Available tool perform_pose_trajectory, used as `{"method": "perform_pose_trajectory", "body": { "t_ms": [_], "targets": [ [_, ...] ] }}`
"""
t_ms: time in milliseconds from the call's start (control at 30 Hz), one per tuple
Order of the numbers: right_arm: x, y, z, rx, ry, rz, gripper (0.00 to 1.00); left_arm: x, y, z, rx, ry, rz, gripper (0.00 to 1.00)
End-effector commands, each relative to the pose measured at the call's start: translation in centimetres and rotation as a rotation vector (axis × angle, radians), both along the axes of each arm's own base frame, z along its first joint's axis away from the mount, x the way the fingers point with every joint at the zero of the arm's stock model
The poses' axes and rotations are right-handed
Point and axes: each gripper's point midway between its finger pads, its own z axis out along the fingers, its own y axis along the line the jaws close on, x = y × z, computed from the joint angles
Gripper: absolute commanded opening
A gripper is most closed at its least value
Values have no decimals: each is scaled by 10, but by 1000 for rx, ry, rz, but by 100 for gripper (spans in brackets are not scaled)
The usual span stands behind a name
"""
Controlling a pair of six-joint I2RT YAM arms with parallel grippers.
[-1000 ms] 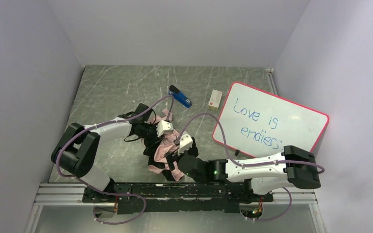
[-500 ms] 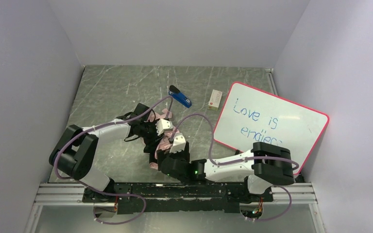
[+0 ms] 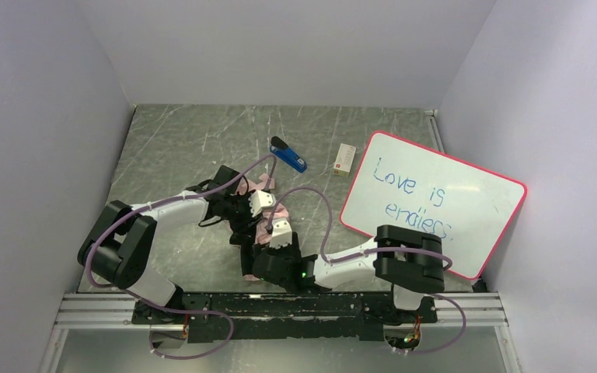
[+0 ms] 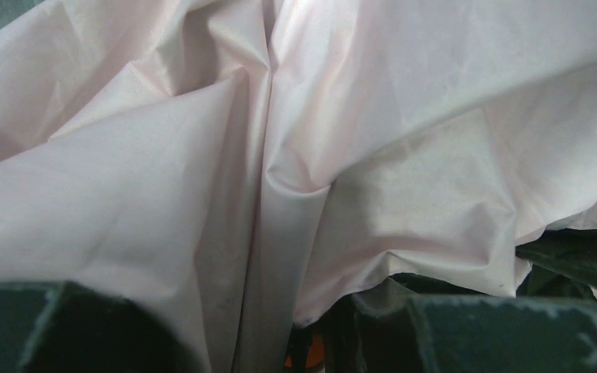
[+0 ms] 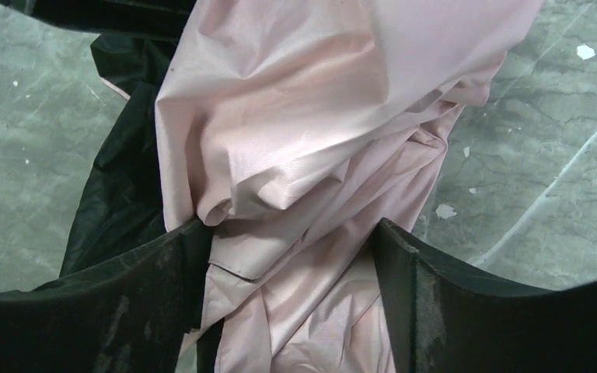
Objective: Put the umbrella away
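Finding: your left gripper (image 4: 295, 315) is clamped on bunched folds of the compact pale-pink-and-black fabric umbrella (image 4: 319, 140); your right gripper (image 5: 291, 252) stands apart, fingers (image 5: 124, 311) straddling the same cloth directly ahead of it.

The top view looks down from above and behind the robot, far enough off to take in the whole desk (image 3: 179, 148), with the umbrella (image 3: 263, 231) near its middle. The left wrist view sits hard against the umbrella, pink fabric filling the frame above the left pincer (image 4: 295, 334), while the right wrist view looks down past the right pincer (image 5: 288, 233) from slightly farther off, grey desk at both sides. All three share the umbrella; the desk shows in the top and right wrist views.
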Motion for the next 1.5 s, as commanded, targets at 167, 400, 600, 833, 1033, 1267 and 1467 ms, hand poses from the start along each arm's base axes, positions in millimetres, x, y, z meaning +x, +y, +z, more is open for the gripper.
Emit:
{"method": "perform_pose_trajectory", "body": {
  "t_ms": [167, 400, 600, 833, 1033, 1267, 1467],
  "targets": [
    [-18, -29, -22, -125, 77, 88, 43, 10, 19, -11, 98, -69, 9, 5],
    [-30, -48, -24, -206, 107, 180, 24, 17, 21, -11, 113, -90, 29, 5],
    [-27, -41, 2, -145, 53, 221, 54, 21, 15, -5, 87, -110, 19, 5],
    [-16, -24, 91, 73, -193, 350, 78, 13, 9, 15, 13, -211, -78, 5],
    [14, -60, 128, 165, -325, 363, 77, 11, 13, 29, -14, -332, -108, 5],
    [57, -81, 156, 218, -388, 438, 76, 7, 12, 44, -14, -449, -102, 5],
    [54, -49, 145, 132, -312, 721, 80, -9, 7, 31, 86, -548, -185, 5]
  ]
}}
